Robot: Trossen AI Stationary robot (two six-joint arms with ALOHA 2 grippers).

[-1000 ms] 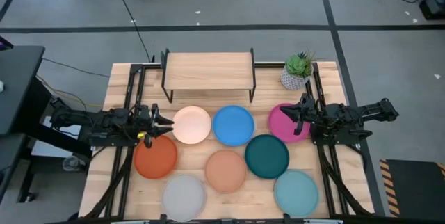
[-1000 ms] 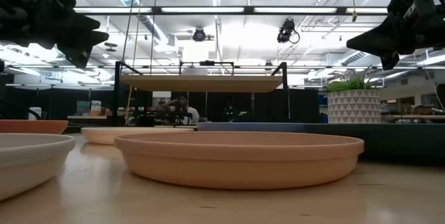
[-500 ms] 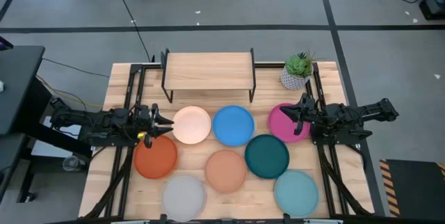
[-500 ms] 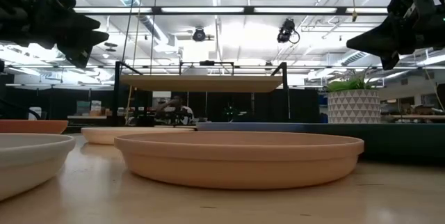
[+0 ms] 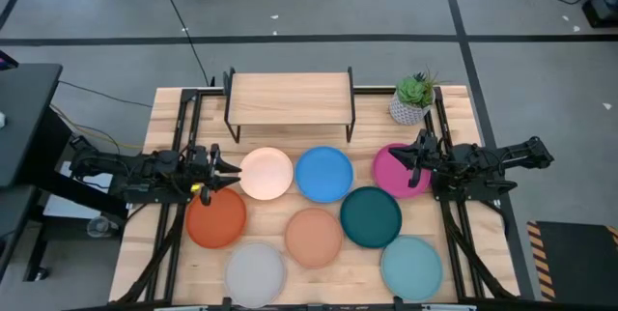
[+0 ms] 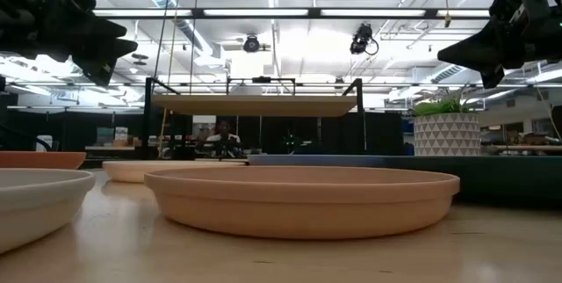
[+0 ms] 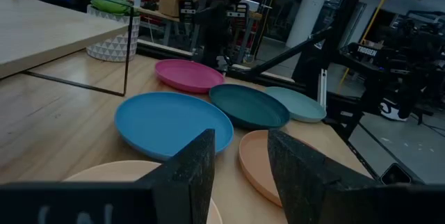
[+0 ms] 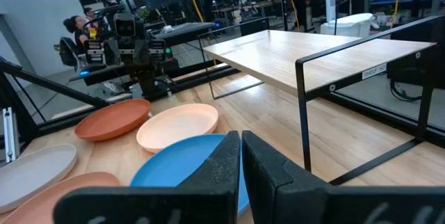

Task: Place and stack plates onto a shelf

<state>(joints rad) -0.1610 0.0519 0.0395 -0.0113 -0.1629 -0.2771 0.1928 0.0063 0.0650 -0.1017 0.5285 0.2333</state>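
Both arms are hovering above the table [image 5: 174,108] with nothing lifted yet: all eight plates are lying flat in front of the shelf [image 5: 290,98], whose wooden top is bare. The left gripper [image 5: 224,168] is sitting just beside the cream plate [image 5: 266,173], the plate lying straight ahead of its fingers [image 7: 188,175], which are spread apart with a clear gap in the left wrist view. The right gripper [image 5: 410,156] is hanging over the magenta plate [image 5: 394,174], its fingers [image 8: 212,165] pressed nearly together. Each arm is nearest its own side's plate; the blue plate [image 5: 323,174] is lying between them, closest to the shelf.
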